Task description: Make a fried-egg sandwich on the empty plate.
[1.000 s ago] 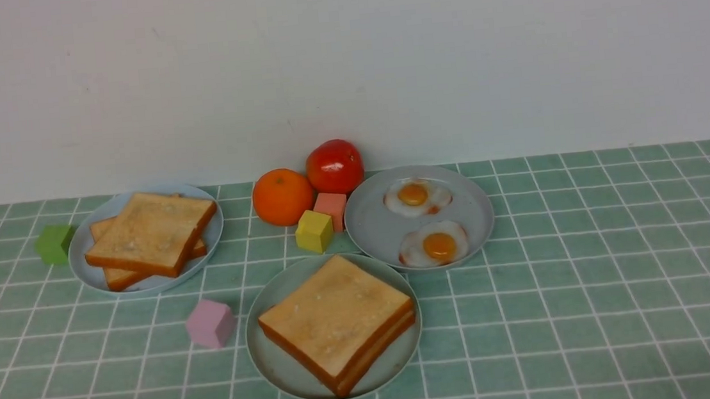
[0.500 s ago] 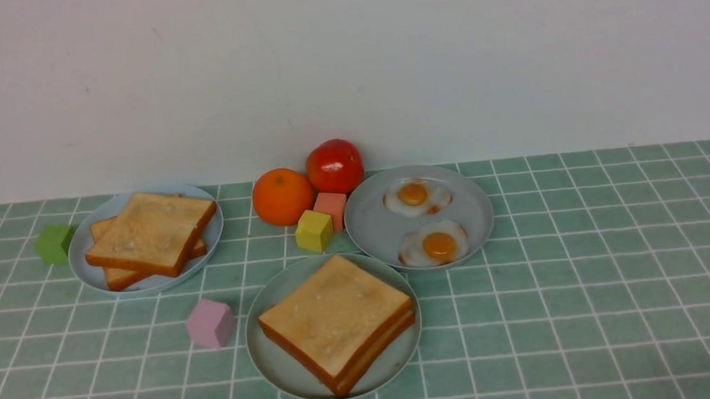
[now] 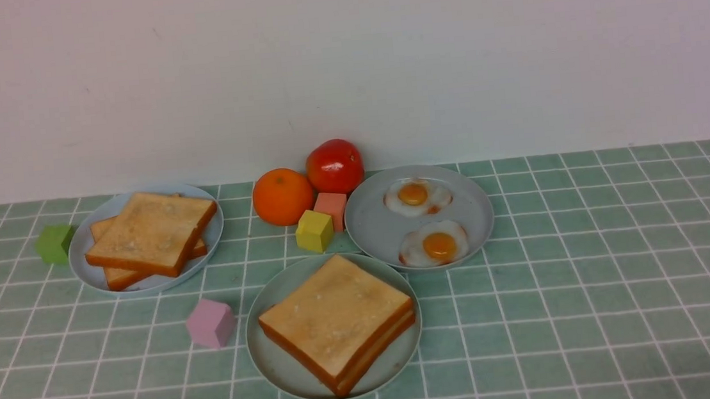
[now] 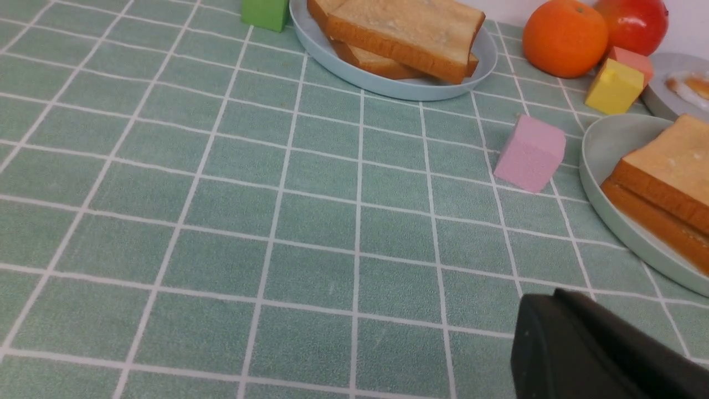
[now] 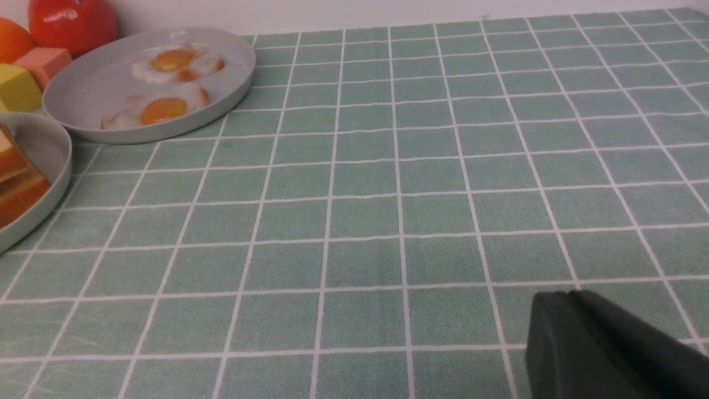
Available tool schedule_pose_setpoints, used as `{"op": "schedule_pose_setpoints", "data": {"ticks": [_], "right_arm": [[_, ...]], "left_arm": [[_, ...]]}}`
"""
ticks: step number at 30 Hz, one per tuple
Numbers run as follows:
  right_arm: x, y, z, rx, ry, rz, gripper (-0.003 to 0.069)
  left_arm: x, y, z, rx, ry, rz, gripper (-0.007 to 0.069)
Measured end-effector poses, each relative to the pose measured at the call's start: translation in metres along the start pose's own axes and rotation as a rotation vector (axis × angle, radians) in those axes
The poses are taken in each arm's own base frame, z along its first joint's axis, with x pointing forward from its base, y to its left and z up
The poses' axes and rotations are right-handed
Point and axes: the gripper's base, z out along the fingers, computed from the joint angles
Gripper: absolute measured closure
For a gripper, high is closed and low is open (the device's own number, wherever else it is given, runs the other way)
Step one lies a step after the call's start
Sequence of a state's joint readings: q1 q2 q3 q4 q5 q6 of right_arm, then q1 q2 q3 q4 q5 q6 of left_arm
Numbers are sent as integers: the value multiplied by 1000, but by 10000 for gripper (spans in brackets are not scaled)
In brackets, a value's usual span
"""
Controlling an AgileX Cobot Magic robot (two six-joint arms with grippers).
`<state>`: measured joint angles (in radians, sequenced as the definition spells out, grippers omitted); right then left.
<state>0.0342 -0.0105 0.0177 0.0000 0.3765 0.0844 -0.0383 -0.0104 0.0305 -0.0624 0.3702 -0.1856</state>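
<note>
Two golden-brown toast slices lie stacked as a sandwich [image 3: 338, 320] on the mint-green plate [image 3: 273, 361] at the front middle of the table. No egg shows between the slices. Neither arm appears in the front view. In the left wrist view my left gripper [image 4: 554, 296] hovers low over the cloth, short of the plate [image 4: 601, 149], its black fingers pressed together with nothing in them. In the right wrist view my right gripper [image 5: 565, 296] also has its fingers together and empty, well to the right of the plate [image 5: 44, 149].
A grey-blue plate [image 3: 86, 249] with two toast slices [image 3: 152, 233] sits back left. Another plate [image 3: 370, 224] holds two fried eggs [image 3: 439, 243]. Between them are an orange [image 3: 282, 196], a tomato [image 3: 334, 166], a yellow cube [image 3: 314, 231] and a salmon cube [image 3: 331, 208]. A pink cube [image 3: 210, 323] and a green cube [image 3: 54, 244] lie left.
A dark bit at the front view's lower left corner has left the picture. Nothing on the table has moved.
</note>
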Motion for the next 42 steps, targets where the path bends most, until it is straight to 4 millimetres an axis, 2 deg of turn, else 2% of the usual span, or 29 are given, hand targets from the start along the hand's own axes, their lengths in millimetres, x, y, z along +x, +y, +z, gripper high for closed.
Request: {"op": "schedule_pose_setpoints", "data": {"ticks": [42], "right_arm": [[0, 0, 0, 0, 0, 0, 593]], "left_arm": [[0, 0, 0, 0, 0, 0, 624]]}}
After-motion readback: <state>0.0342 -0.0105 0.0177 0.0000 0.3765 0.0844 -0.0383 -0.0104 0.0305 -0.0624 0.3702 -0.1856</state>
